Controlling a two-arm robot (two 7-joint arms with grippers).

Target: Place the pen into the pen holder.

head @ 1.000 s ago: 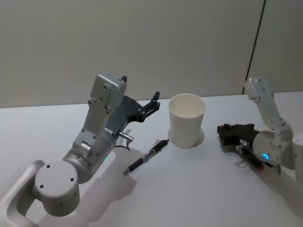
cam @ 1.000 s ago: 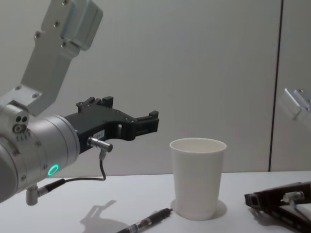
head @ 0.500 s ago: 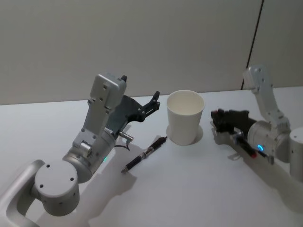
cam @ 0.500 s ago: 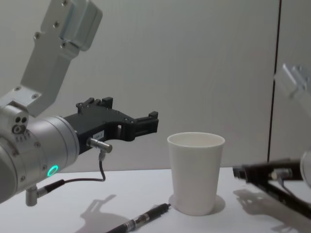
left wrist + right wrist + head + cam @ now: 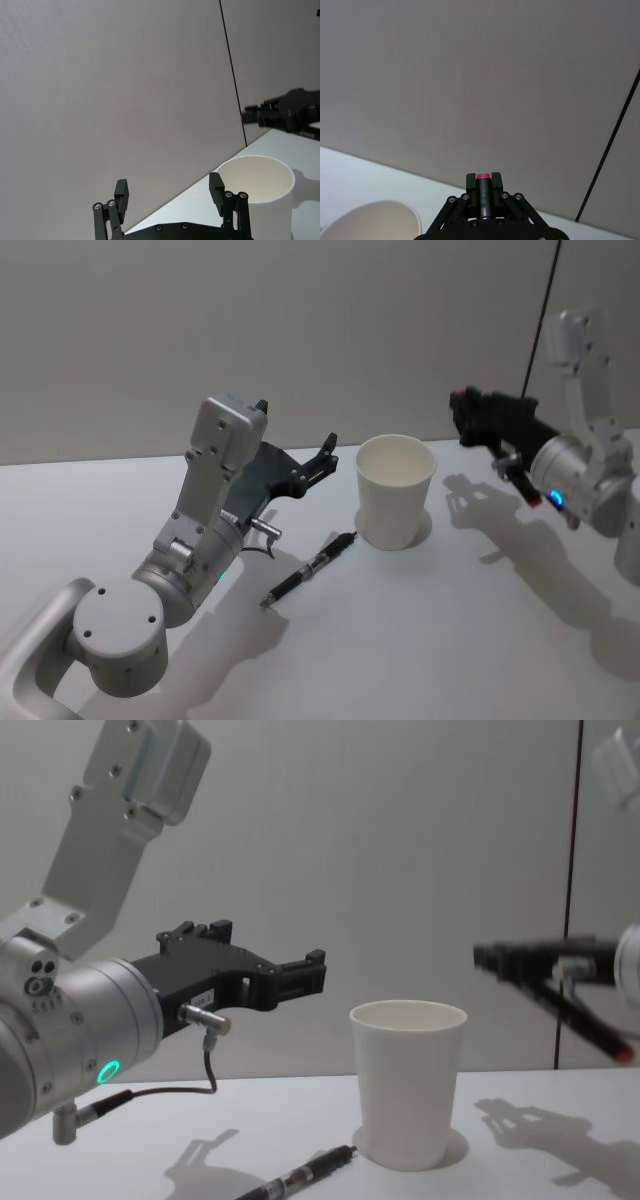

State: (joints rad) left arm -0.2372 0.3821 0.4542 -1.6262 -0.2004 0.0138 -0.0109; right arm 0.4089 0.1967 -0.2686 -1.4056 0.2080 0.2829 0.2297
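Note:
The pen holder, a white paper cup, stands upright on the white table. A black pen lies flat on the table just left of it. My right gripper hangs in the air to the right of the cup, above its rim. It is shut on a dark pen with a red end that lies along the fingers. My left gripper is open, held above the table left of the cup, holding nothing.
A grey wall with a dark vertical seam runs close behind the table. The table surface around the cup and in front of it is bare white but for the black pen. The left arm's large body takes up the near left.
My right gripper has risen from the table surface right of the cup to above rim height, carrying the red-ended pen. The left arm, the cup and the lying pen have not moved.

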